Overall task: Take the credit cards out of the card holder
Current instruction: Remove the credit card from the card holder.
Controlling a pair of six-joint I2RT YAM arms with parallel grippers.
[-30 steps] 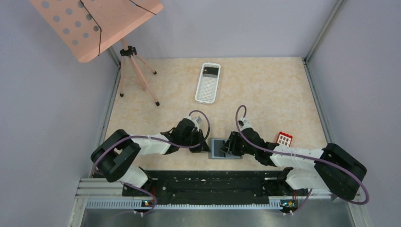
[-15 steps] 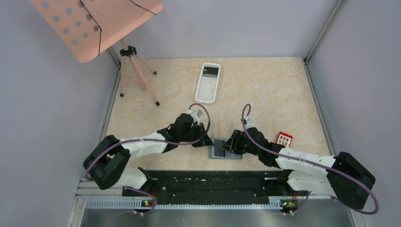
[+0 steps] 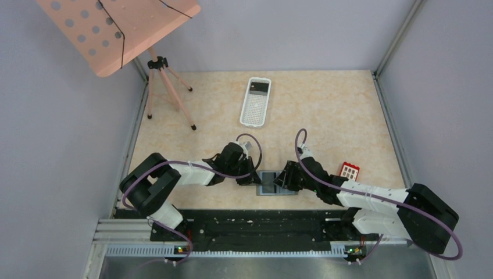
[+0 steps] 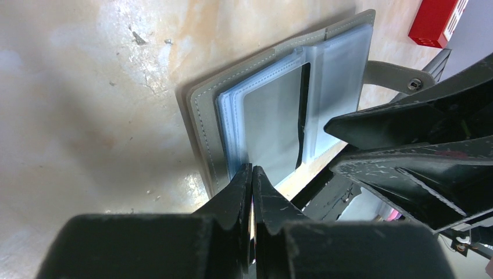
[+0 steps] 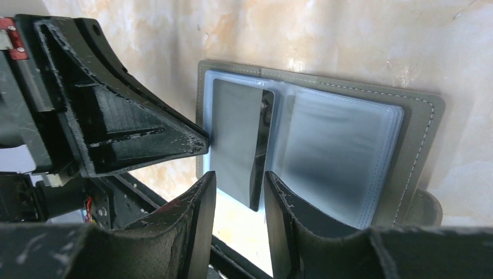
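Grey and stitched at the rim, the card holder [image 3: 268, 186] lies open and flat on the counter [image 3: 325, 116] close to the arms' bases. Its two halves are side by side, with a pincer at each side. A red block [image 3: 349, 170] lies on the counter well apart to the right, beside the right forearm. The grey card [image 5: 235, 133] sits in the clear sleeves of the holder's left half.

The coming pull, as I judge it, turns on that card's near end. Its long axis runs towards the arms. In the right wrist view its end stays within the holder's near rim, seen beyond the gap of the right pincer [image 5: 239, 186], whose fingers stand a little apart on either side, not closed on it. So the right arm is the one lined up with the card, and closing and drawing back along that axis should slide it free. The left pincer [image 4: 252, 180] is closed, fingers pressed together, its tip at the edge of the left half; whether it nips a sleeve I cannot tell.

The top view hides much of the holder under both pincers, but only it shows the white basket [image 3: 254, 113] far up the counter. Only the left wrist view shows the left fingers meeting.
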